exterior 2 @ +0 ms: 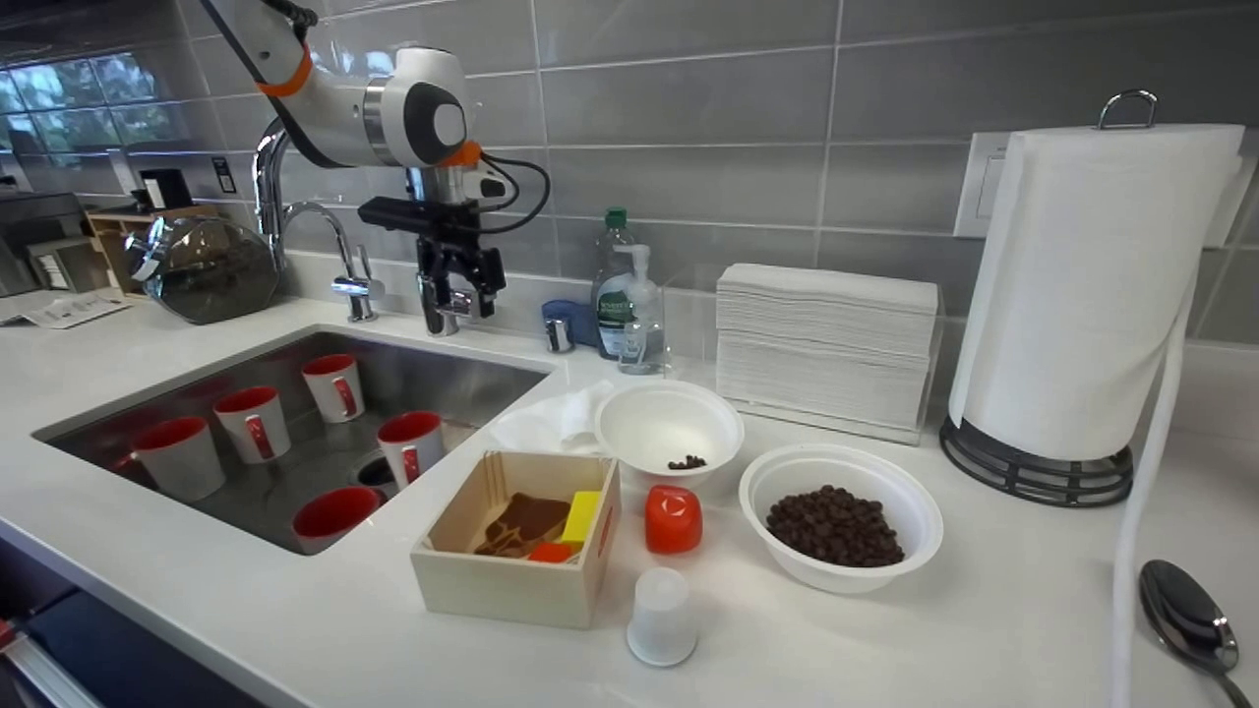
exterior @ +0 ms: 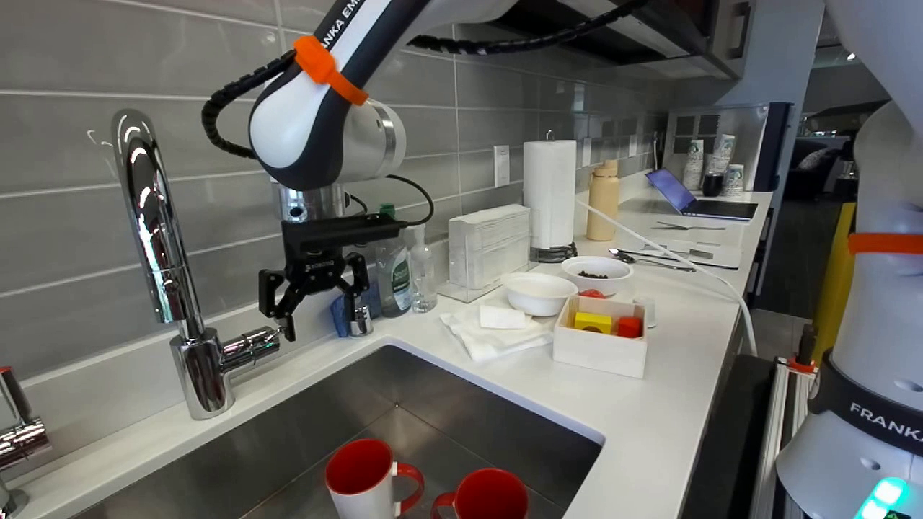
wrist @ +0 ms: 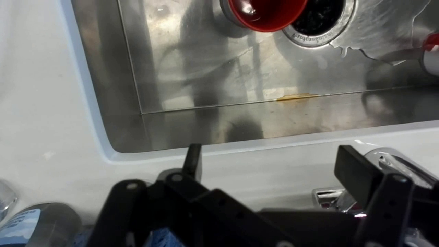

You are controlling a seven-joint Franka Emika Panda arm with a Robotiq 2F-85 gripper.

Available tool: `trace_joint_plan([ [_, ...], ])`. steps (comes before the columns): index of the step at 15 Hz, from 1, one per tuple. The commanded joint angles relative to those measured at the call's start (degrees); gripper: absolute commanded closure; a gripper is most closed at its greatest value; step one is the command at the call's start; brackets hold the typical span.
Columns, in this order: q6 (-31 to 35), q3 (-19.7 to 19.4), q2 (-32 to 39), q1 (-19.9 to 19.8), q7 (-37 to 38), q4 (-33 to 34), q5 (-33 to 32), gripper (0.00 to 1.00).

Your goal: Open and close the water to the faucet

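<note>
The chrome faucet (exterior: 155, 223) stands behind the sink, its arched neck upright. Its thick base (exterior: 204, 378) carries a short side lever (exterior: 249, 349). Part of the faucet also shows behind the arm in an exterior view (exterior 2: 266, 187). No water stream shows under the spout; the water is out of view. My gripper (exterior: 323, 326) points down at the lever's end, its fingers wide apart and empty. One fingertip is close to the lever tip; I cannot tell if they touch. In the wrist view the gripper (wrist: 270, 161) is open, with the lever (wrist: 327, 196) partly hidden behind the right finger.
The steel sink (exterior: 303, 440) holds several red-and-white mugs (exterior 2: 251, 423). A small low chrome fixture (exterior 2: 356, 287) stands beyond the faucet. Soap bottles (exterior: 395, 277), a blue sponge (exterior 2: 575, 320) and a chrome cap (exterior: 359, 321) stand beside the gripper. The tiled wall (exterior: 65, 238) is close behind.
</note>
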Motion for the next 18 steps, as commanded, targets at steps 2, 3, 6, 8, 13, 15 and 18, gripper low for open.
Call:
trace_joint_plan([
  [2,-1.2,1.3,-0.8,0.0,-1.3,0.7,1.6,0.0],
  [3,-1.2,1.2,-0.9,0.0,-1.3,0.7,1.6,0.0],
  [6,-2.3,0.3,-2.0,0.5,0.0,0.2,0.4,0.0],
  [8,-2.9,-0.1,-3.5,0.6,0.4,-0.4,-0.3,0.0],
  [13,-5.9,-0.7,-9.1,0.5,0.5,-2.3,-3.1,0.0],
  [15,-7.8,-0.5,-12.1,0.2,0.2,-3.4,-3.5,0.0],
  [18,-9.6,-0.4,-16.8,-0.3,0.5,-5.1,-5.2,0.0],
])
